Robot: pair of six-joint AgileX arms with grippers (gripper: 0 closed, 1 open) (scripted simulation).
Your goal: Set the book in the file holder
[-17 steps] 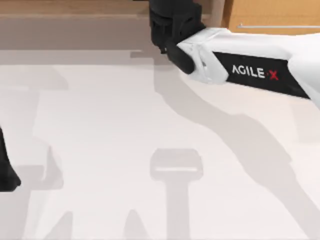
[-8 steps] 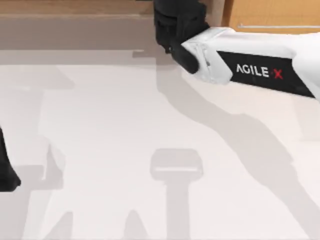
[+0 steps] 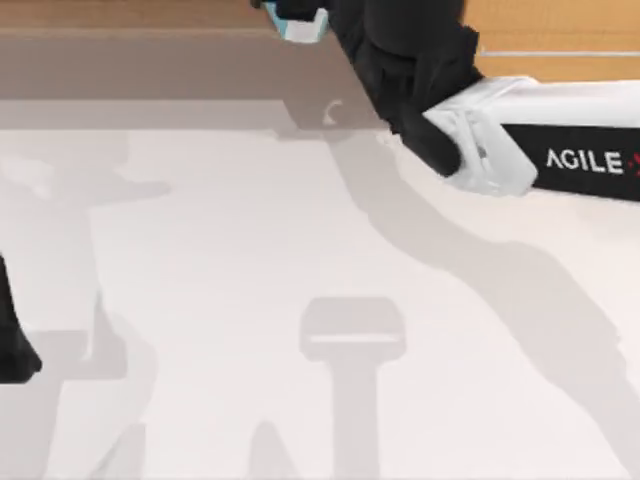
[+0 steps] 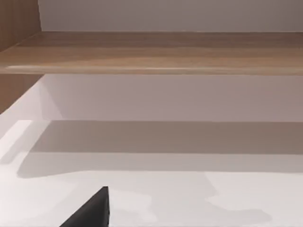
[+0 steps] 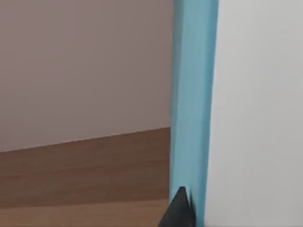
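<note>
While carrying — book (image 3: 303, 25) at the frame's upper centre, pinched in the right gripper (image 3: 345, 30), fingers closed on its teal cover (image 5: 191, 109). Left gripper (image 3: 15, 350) parked far left, fingers' state untellable. Next — find the file holder, lower in upright.

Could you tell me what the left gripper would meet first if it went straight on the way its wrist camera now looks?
Probably the wooden ledge at the far edge of the white table. The left gripper points along bare tabletop toward it, and nothing stands between, though depth is hard to judge.
</note>
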